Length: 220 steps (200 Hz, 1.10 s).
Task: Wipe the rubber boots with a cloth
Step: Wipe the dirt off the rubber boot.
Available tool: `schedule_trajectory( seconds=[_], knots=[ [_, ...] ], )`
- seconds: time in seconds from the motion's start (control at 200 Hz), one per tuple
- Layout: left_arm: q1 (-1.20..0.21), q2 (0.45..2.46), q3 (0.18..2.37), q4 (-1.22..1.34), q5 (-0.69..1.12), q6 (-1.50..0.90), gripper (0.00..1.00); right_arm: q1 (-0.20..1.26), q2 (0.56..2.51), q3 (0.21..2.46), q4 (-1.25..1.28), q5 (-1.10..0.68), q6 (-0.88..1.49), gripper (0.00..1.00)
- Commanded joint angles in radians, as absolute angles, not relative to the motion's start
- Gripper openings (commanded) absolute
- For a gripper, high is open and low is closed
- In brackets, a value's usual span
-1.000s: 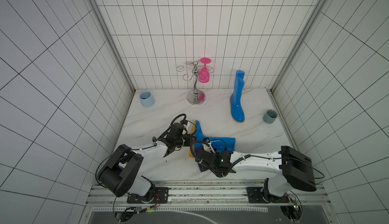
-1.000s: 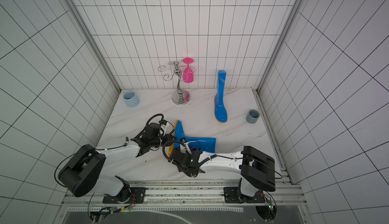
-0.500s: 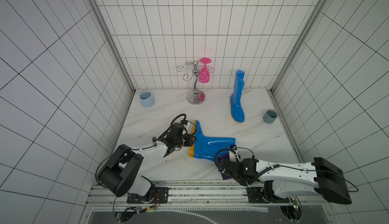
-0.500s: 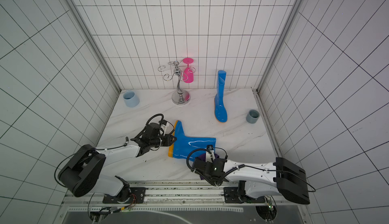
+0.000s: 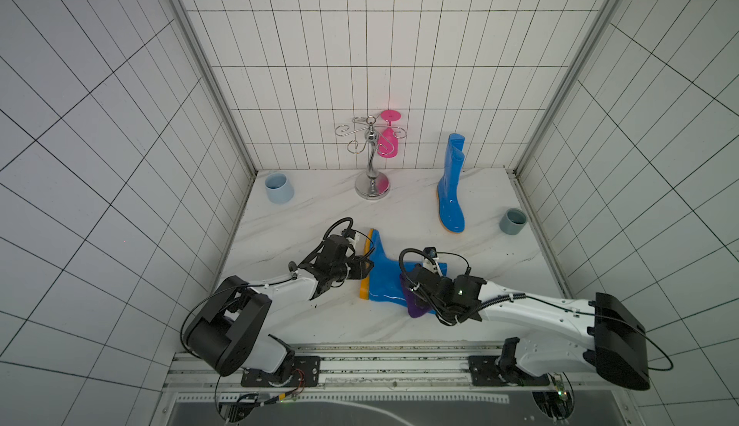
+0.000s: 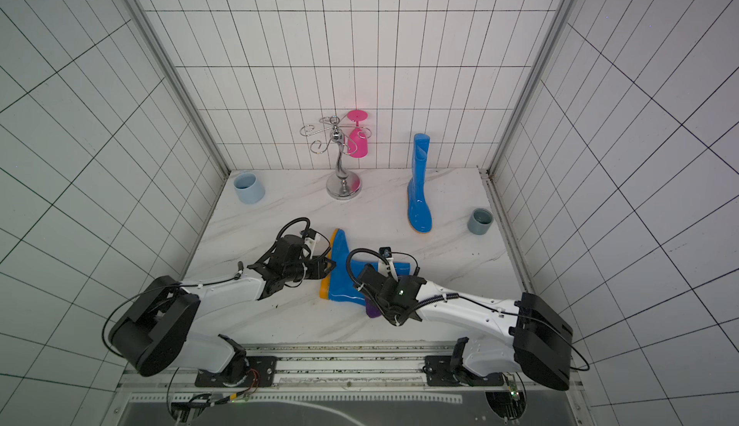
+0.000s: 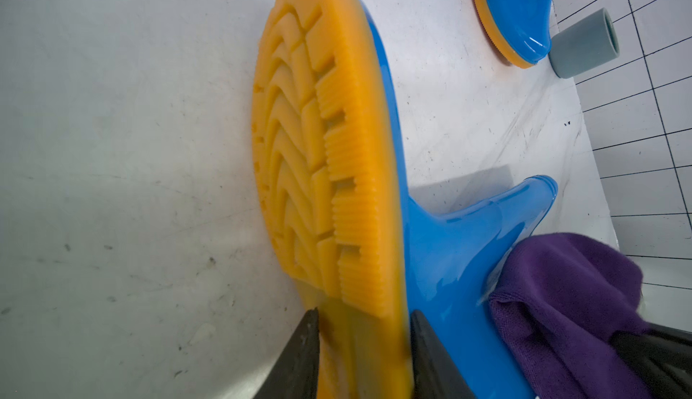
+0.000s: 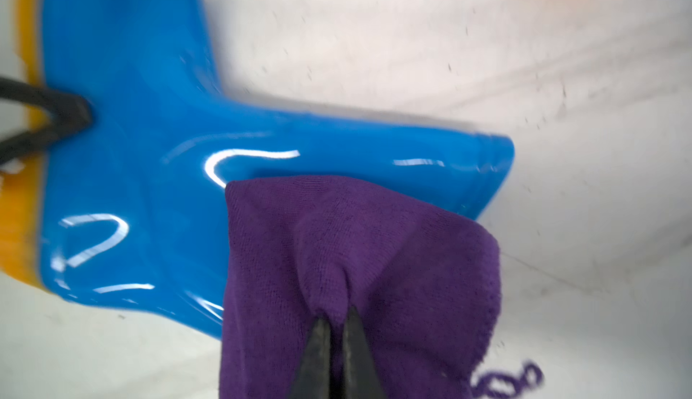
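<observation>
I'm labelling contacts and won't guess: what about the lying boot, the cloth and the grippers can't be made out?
- Left gripper: left wrist view, fingers cut by the frame edge, heel blurred; grip on the lying boot unclear.
- That boot's shaft under the purple cloth: right wrist view, covered.
- Right gripper: both top views, its own wrist hides the tips.
- Standing boot: left wrist view, toe only.

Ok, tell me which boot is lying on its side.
The front boot, with the purple cloth against its shaft; the back boot stands upright.
</observation>
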<state>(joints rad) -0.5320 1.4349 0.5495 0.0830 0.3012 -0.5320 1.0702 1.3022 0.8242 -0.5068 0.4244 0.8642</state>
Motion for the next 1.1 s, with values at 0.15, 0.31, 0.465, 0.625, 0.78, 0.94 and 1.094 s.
schedule_trajectory(
  seconds=[0.15,0.31,0.465,0.625,0.78,0.94,1.094],
  knots=[
    [-0.550,1.413,0.469,-0.081,0.227,-0.546,0.38,1.027,1.422,0.983,-0.280,0.293,0.694,0.00],
    [-0.554,1.419,0.466,-0.075,0.233,-0.546,0.36,1.027,1.499,0.914,-0.139,0.214,0.696,0.00],
    [-0.556,1.426,0.467,-0.068,0.240,-0.542,0.35,1.043,1.546,0.871,-0.057,0.189,0.699,0.00],
    [-0.567,1.441,0.469,-0.061,0.244,-0.535,0.30,1.053,1.556,0.888,-0.020,0.210,0.678,0.00],
    [-0.569,1.452,0.473,-0.059,0.245,-0.532,0.27,1.051,1.590,0.929,-0.005,0.225,0.645,0.00],
    [-0.571,1.451,0.472,-0.058,0.251,-0.530,0.26,1.046,1.654,0.946,0.025,0.215,0.632,0.00],
    [-0.575,1.447,0.471,-0.060,0.253,-0.530,0.25,1.043,1.685,0.932,0.092,0.234,0.612,0.00]
  ],
)
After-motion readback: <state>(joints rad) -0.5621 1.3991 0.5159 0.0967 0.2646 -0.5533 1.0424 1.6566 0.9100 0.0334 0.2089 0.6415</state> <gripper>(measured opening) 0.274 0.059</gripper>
